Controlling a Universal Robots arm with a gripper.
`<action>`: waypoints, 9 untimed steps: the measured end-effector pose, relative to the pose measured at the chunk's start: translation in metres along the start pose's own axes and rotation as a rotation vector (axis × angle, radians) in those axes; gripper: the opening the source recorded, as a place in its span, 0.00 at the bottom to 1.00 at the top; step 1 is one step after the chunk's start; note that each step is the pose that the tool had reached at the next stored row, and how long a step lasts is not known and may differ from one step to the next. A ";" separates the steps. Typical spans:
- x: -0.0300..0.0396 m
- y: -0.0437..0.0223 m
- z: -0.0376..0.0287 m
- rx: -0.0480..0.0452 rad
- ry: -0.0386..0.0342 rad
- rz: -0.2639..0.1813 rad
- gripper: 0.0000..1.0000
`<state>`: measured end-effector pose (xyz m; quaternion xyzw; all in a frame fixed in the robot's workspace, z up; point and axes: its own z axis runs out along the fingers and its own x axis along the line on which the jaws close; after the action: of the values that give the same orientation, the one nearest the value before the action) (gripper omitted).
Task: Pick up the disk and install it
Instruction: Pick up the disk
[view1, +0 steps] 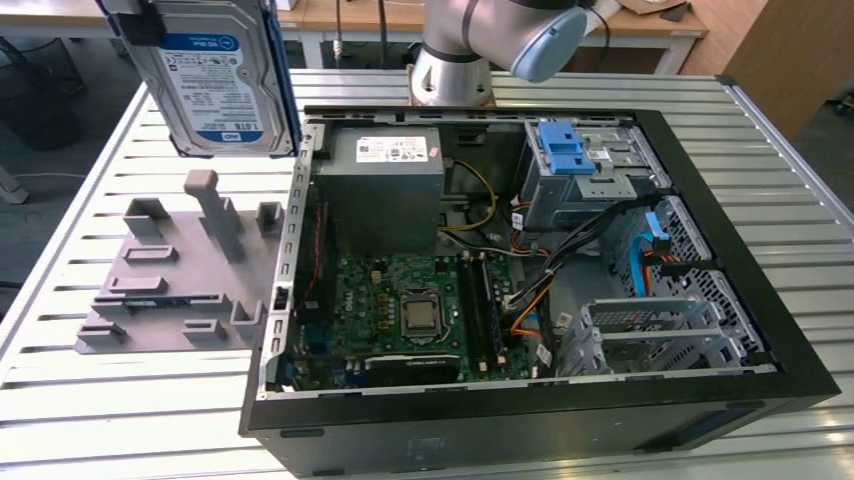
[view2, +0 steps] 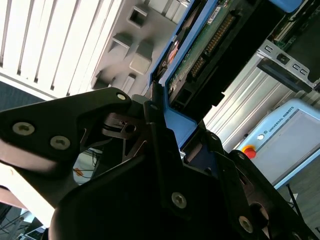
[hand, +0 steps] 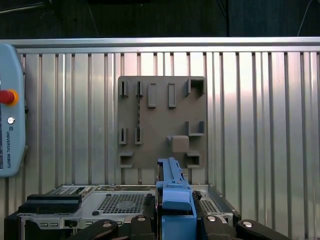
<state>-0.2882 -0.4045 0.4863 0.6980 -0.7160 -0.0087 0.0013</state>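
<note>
Gripper (hand: 175, 222) closed on the disk (view1: 220, 75), a flat silver hard drive with a white-and-blue label and blue plastic rails.

You have the disk held upright in the air, off the slatted metal worktop (view1: 80, 400). It hangs above the grey plastic stand with upright posts (view1: 180, 275), which sits towards the worktop's edge at the exterior view's left, beside the open black computer case (view1: 747, 330).

The disk (view1: 220, 75) hangs above the stand (view1: 174, 280), which sits on the desk (view1: 80, 400) at the exterior view's left of the open computer case (view1: 534, 430).
</note>
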 end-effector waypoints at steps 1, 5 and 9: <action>0.0000 -0.0003 0.0000 0.0000 0.0000 0.000 0.36; -0.0001 -0.0020 -0.0001 -0.0001 0.0001 0.000 0.36; -0.0001 -0.0034 -0.0001 0.0000 0.0000 0.000 0.36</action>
<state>-0.2848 -0.4045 0.4863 0.6981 -0.7160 -0.0087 0.0013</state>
